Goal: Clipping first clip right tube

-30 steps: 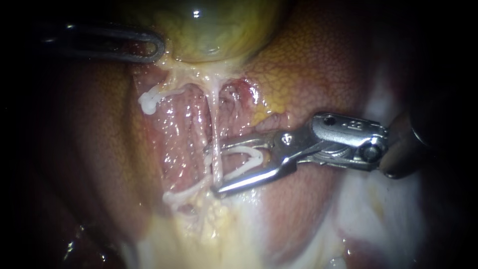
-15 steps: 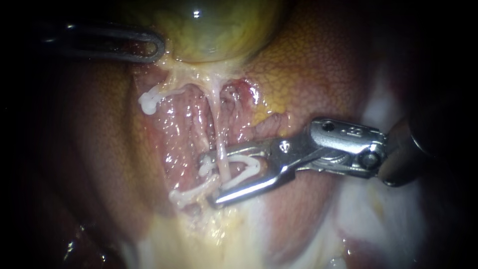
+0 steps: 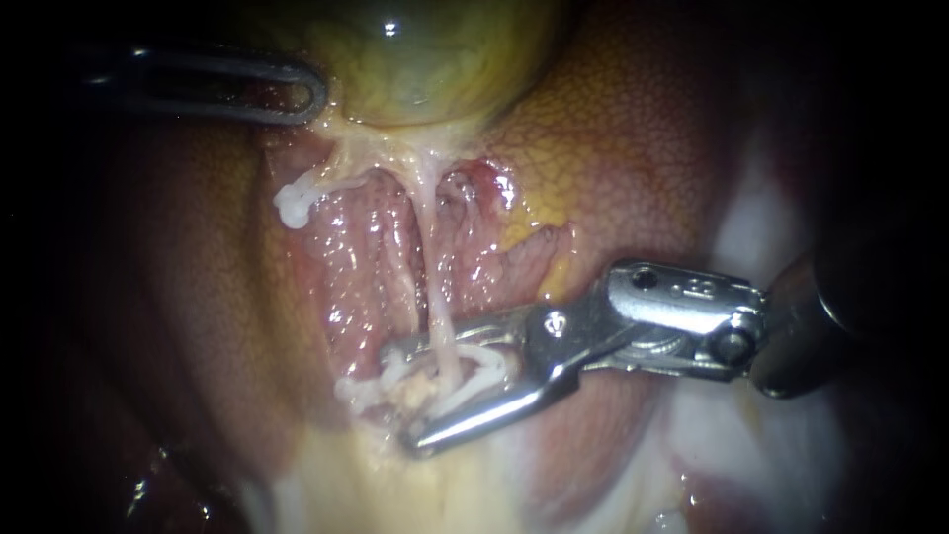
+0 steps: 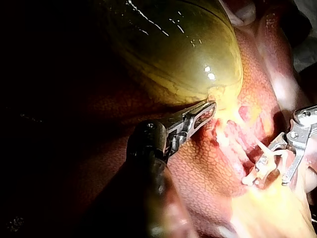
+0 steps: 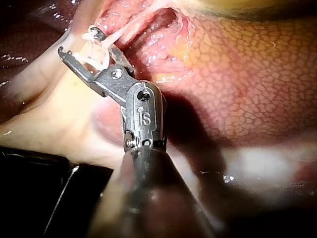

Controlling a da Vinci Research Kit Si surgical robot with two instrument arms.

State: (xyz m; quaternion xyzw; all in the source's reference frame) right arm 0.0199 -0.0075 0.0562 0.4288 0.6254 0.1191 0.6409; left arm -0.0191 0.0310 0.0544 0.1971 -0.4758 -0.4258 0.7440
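1. One pale tube, the right of two strands, strung from the gallbladder down across raw tissue beside the liver.
2. Around its lower stretch: an open white clip, not yet squeezed flat.
3. Carrying that clip: right instrument, jaws spread wide, one clip leg against each, tube between them.
4. Done, by the look of it: placement around the tube. Left: closing, releasing, backing out.
5. Farther off, left instrument at the gallbladder's neck; grip on anything impossible to tell.
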